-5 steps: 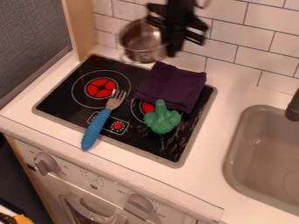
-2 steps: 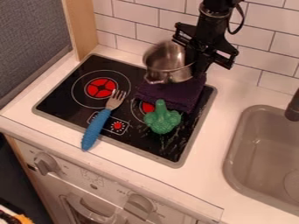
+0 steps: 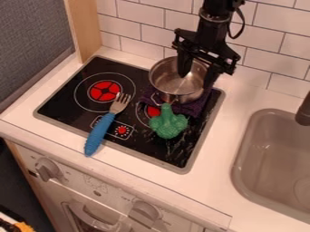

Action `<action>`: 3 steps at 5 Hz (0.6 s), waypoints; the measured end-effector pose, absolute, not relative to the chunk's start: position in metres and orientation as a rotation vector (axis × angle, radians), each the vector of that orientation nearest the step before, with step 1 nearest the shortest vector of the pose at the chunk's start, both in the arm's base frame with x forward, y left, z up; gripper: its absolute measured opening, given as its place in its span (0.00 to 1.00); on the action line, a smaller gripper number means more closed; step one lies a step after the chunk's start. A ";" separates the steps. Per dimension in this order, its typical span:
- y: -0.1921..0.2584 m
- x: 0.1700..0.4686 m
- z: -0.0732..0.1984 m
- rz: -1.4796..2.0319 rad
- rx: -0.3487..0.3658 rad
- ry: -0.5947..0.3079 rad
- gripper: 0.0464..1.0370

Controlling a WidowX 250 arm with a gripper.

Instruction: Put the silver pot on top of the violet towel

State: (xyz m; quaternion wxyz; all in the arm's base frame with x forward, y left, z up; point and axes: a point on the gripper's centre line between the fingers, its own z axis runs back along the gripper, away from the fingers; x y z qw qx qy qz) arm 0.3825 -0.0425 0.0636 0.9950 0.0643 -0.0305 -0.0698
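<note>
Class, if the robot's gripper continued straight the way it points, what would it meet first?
Probably the silver pot, since the gripper points down with one finger over its inside; depth leaves the exact contact unclear.

1 pot (image 3: pixel 171 84) | 1 towel (image 3: pixel 195 108) | 1 fork (image 3: pixel 102 130) | 1 broccoli (image 3: pixel 168 125) | 1 cooktop (image 3: pixel 63 97) | 1 sink (image 3: pixel 239 170) | 1 faucet (image 3: pixel 304 111) | 2 knobs (image 3: pixel 48 169)

Setting: toy kitchen, or a small kitchen mock-up. Evidence: black cooktop (image 3: pixel 66 96) with red burner marks, oven front with knobs (image 3: pixel 48 169), grey sink basin (image 3: pixel 266 154), white tiled wall (image 3: pixel 142 27).
</note>
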 end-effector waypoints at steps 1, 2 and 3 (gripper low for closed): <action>-0.047 0.372 0.060 -0.156 0.094 -0.044 0.98; -0.052 0.367 0.078 -0.167 0.050 -0.088 0.97; -0.050 0.359 0.072 -0.166 0.034 -0.058 0.97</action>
